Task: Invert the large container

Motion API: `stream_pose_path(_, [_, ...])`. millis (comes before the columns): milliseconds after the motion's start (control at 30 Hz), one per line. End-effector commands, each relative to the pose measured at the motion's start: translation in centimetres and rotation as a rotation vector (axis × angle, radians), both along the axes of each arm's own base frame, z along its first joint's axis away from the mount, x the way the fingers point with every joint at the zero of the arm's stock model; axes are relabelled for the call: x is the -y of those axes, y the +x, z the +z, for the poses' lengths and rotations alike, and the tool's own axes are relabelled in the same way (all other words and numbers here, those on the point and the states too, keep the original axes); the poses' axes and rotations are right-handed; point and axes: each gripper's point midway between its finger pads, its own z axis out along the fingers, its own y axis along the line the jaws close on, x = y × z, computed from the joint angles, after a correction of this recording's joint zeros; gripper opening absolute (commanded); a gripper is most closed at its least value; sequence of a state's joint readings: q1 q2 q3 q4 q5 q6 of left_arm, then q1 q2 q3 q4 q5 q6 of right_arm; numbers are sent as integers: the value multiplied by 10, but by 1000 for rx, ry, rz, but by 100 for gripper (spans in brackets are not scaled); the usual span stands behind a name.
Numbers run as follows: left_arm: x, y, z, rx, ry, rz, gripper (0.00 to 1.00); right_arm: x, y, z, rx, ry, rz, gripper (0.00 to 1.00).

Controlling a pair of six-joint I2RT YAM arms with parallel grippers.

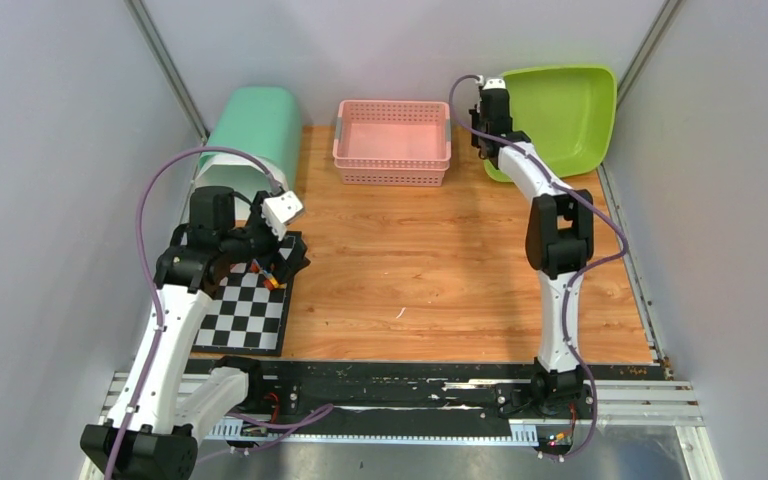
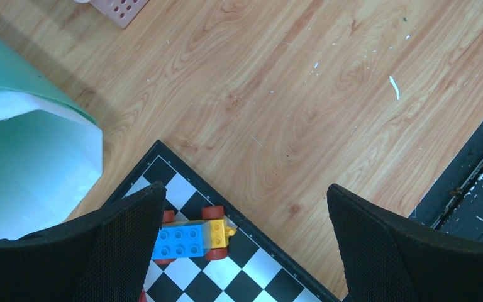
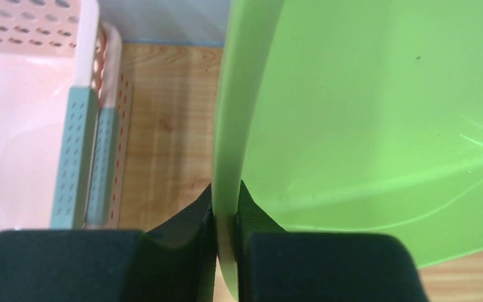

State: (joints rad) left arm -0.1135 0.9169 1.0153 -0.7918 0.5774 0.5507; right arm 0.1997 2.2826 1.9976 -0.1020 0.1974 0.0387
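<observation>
- Large container [image 1: 560,115], lime-green tub: far right corner of the bench [image 1: 410,270], tipped up so its open side faces the near edge, not flat on its base.
- Tub's far rim looks to lean on the back wall, but contact isn't clear from the top view.
- R gripper [image 1: 491,100]: clenched on the tub's left rim. In the wrist view the green edge [image 3: 365,126] runs straight down between the two black pads, one each side, gripper [image 3: 226,220] pinching it.
- R arm stretched far fwd along the right side of the bench.
- Pink basket [image 1: 392,175]: far edge, centre, upright, just left of the tub. Wrist view shows its perforated wall [image 3: 82,145] beside the tub, strip of bare wood between, not touching.
- Mint bin [image 1: 255,130]: far left corner, lying on its side, mouth toward the near edge.
- Checkerboard [image 1: 250,315]: near left corner, flat.
- Toy block car [image 2: 192,241], blue and yellow w/ red wheels: on the board's far part.
- L gripper [image 2: 245,245]: released, fingers spread wide, holding nothing, hovering over the board's far corner w/ the car under its left finger.
</observation>
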Motion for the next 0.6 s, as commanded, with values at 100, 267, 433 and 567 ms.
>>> stream_pose_path(100, [3, -6, 12, 41, -17, -30, 100, -8, -41, 56, 44, 77, 84, 3])
stream_pose_path(267, [4, -9, 16, 53, -23, -35, 100, -16, -70, 66, -4, 106, 135, 3])
stream_pose_path(433, [5, -12, 19, 62, -30, -42, 100, -24, -104, 75, -64, 137, 210, 3])
stream_pose_path(567, [6, -14, 21, 69, -33, -51, 100, -28, -135, 82, -119, 123, 286, 3])
